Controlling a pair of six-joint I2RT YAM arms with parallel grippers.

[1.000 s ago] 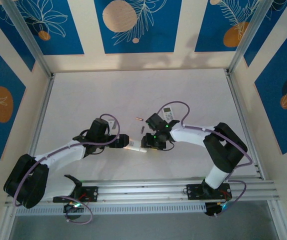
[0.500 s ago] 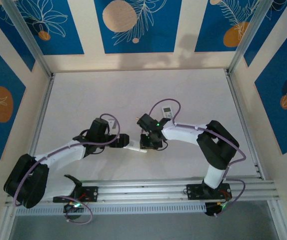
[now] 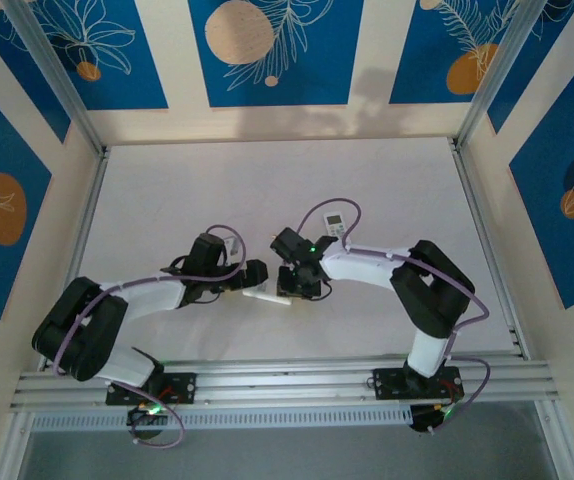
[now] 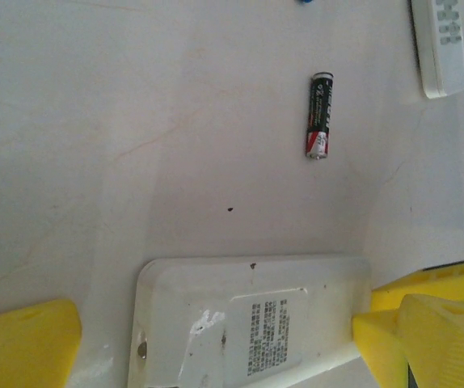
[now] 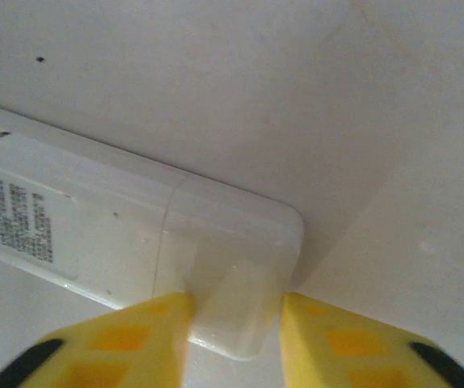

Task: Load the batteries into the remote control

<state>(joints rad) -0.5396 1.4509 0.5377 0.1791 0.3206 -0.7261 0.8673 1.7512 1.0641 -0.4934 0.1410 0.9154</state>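
The remote control (image 4: 248, 315) is seen lying label-up on the table (image 4: 94, 121), between the widely spread fingers of the left gripper (image 4: 212, 333). Its end is flanked by the right gripper (image 5: 234, 314); whether it is clamped cannot be told. One battery (image 4: 319, 115) lies apart, beyond it.

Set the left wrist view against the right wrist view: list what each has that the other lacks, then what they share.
Left wrist, not right: a loose battery lying on the table, a second remote at the top edge, and the left gripper, jaws wide apart. Right wrist, not left: nothing. Both: the right gripper, jaws close on either side of one end of the white remote; whether they pinch it is unclear; and that white remote lying back up, printed label showing, on the table.
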